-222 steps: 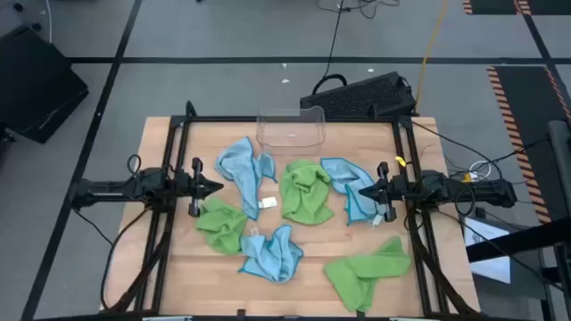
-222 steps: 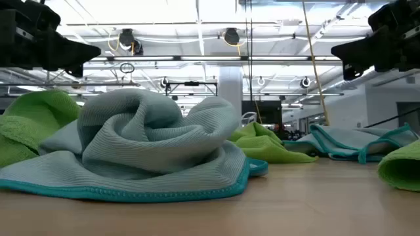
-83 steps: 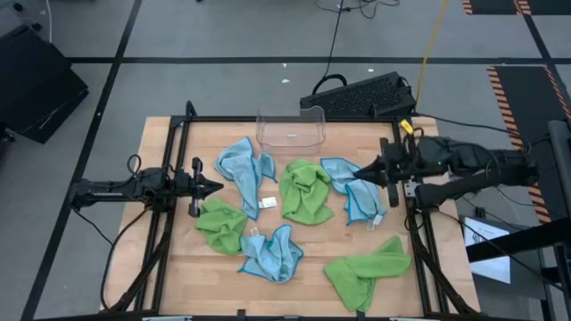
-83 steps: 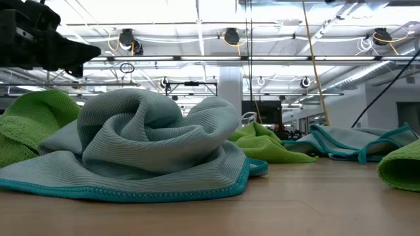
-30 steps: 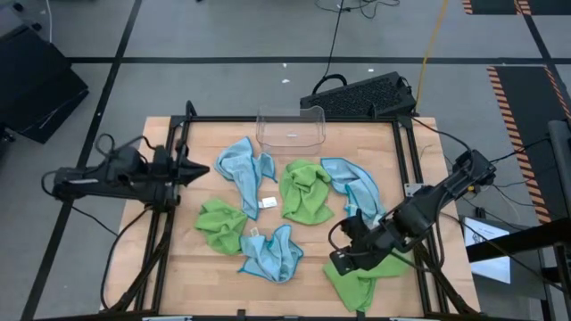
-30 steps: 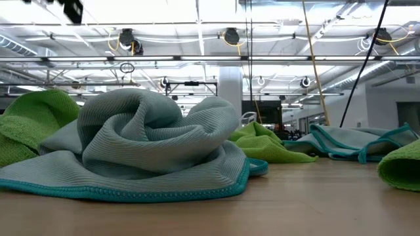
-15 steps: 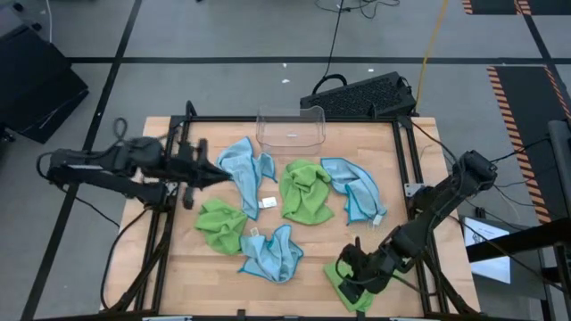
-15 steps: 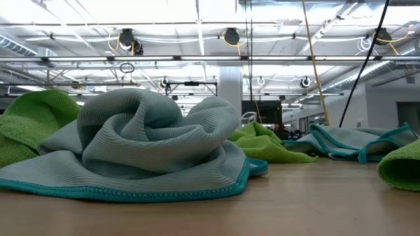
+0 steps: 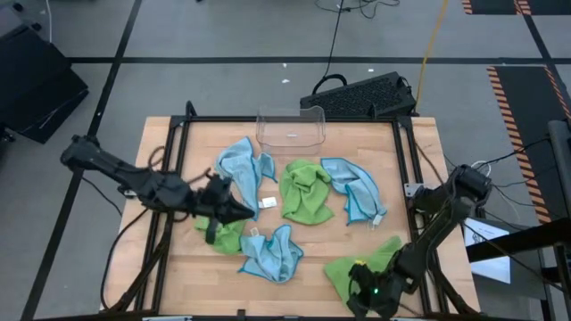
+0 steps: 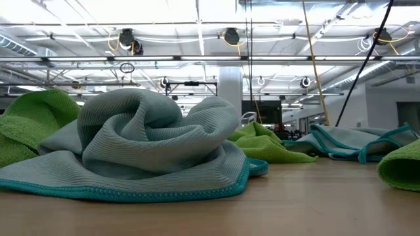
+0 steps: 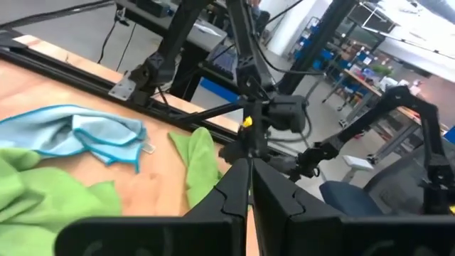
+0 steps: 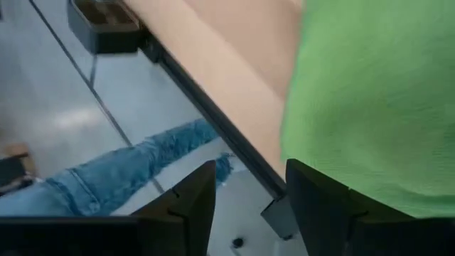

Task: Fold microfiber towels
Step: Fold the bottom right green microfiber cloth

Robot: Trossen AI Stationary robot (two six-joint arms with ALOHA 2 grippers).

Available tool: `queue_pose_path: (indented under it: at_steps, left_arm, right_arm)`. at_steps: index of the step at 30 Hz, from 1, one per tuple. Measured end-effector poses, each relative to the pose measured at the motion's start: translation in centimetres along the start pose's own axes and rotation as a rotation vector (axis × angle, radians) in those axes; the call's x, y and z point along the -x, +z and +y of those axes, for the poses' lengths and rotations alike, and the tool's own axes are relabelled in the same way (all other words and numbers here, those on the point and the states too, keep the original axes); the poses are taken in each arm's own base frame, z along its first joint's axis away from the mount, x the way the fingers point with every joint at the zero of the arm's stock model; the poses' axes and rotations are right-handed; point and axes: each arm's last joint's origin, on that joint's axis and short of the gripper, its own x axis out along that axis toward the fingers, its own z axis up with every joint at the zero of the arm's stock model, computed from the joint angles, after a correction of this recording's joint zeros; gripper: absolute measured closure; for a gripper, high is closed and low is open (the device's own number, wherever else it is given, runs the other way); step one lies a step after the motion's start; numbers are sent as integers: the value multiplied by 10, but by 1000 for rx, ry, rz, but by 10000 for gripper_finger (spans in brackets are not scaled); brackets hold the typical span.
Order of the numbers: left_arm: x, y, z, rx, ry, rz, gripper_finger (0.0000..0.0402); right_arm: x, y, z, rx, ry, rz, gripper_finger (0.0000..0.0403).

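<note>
Over the near-right green towel [image 9: 361, 267] your right gripper [image 9: 364, 287] hung, fingers apart, at its table-edge end; left gripper [image 9: 239, 212] pinched together, farther off.

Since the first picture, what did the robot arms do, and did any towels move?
Both arms left the sides of the table. The left gripper, shut, swung in over the green towel on the left. The right gripper swept down to the green towel at the front corner and opened. No towel is held; the towels and clear bin stayed put.
</note>
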Motion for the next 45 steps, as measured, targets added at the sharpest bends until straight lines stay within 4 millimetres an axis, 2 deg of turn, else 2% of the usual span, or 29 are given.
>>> queue_pose_path:
  at_steps: [6, 13, 20, 27, 33, 38, 45]
  left_arm:
    - [-22, -19, -21, 39, 1, -25, 381]
    - [-46, -19, -43, -29, 30, 31, 380]
    - [-64, -16, -53, -62, 47, 59, 381]
    - [-65, -15, -57, -60, 42, 57, 381]
    - [-65, -16, -57, -59, 44, 65, 381]
    - [-65, -16, -57, -63, 49, 66, 381]
    - [-65, -16, -55, -70, 60, 70, 381]
  right_arm:
    - [-28, -15, 1, 81, -75, 5, 238]
    - [-22, -14, 0, 198, -149, -7, 238]
    - [-29, -15, -1, 494, -138, 14, 238]
    - [-41, -12, -6, 787, -169, -41, 238]
    - [-55, -10, -7, 907, -131, -74, 241]
    - [-57, -2, -15, 934, -155, -95, 279]
    - [-61, 12, -31, 897, -213, -83, 383]
